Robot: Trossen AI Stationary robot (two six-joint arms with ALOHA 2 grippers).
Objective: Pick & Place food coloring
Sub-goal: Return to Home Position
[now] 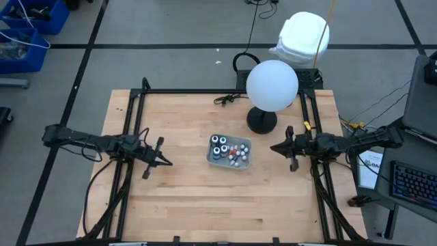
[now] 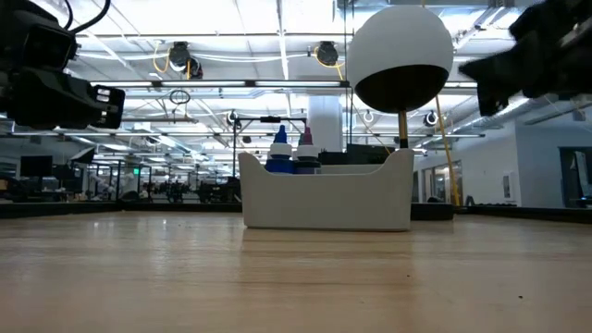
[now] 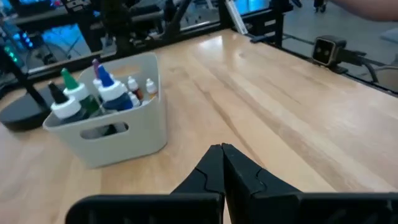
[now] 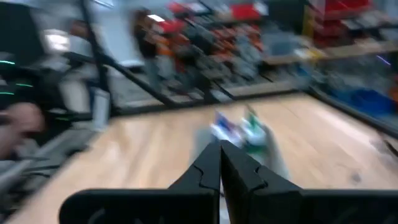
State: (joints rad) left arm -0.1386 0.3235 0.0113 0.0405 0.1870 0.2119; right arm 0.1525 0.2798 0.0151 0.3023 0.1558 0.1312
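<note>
Left gripper (image 1: 164, 162) and right gripper (image 1: 274, 147), both closed empty, flank one bin (image 3: 134, 134) holding four large bottles (image 1: 217, 151).

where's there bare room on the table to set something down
Bare: the near strip of table before the bin, plus gaps from bin to left gripper and right gripper. Crowded: lamp base and cable behind the bin.

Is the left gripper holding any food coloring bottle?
No, the left gripper is shut and empty, apart from the small gray plastic bin holding the food coloring bottles.
</note>
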